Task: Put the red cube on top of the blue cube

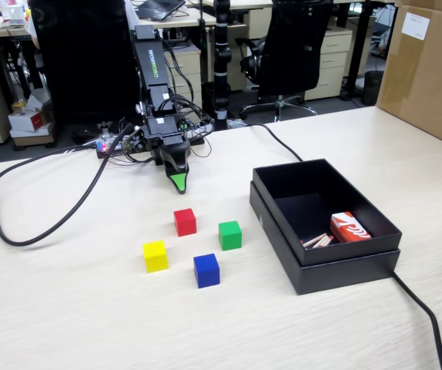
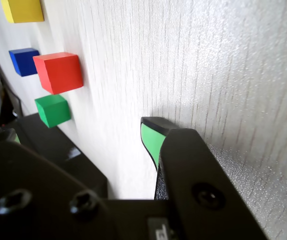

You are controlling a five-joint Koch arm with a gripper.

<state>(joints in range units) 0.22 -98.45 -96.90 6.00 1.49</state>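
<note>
The red cube (image 1: 185, 222) sits on the pale wood table, with the blue cube (image 1: 206, 270) nearer the front and a little to the right in the fixed view. My gripper (image 1: 178, 183), with green-padded tips, hangs just above the table behind the red cube, a short gap away from it. In the wrist view the red cube (image 2: 58, 72) lies ahead at upper left, with the blue cube (image 2: 23, 61) beyond it. My gripper (image 2: 78, 129) shows its jaws apart with bare table between them, holding nothing.
A green cube (image 1: 230, 235) and a yellow cube (image 1: 155, 256) flank the red and blue ones. An open black box (image 1: 325, 254) at right holds a red-and-white carton (image 1: 349, 228). Black cables (image 1: 21, 231) run across the table at left and front right.
</note>
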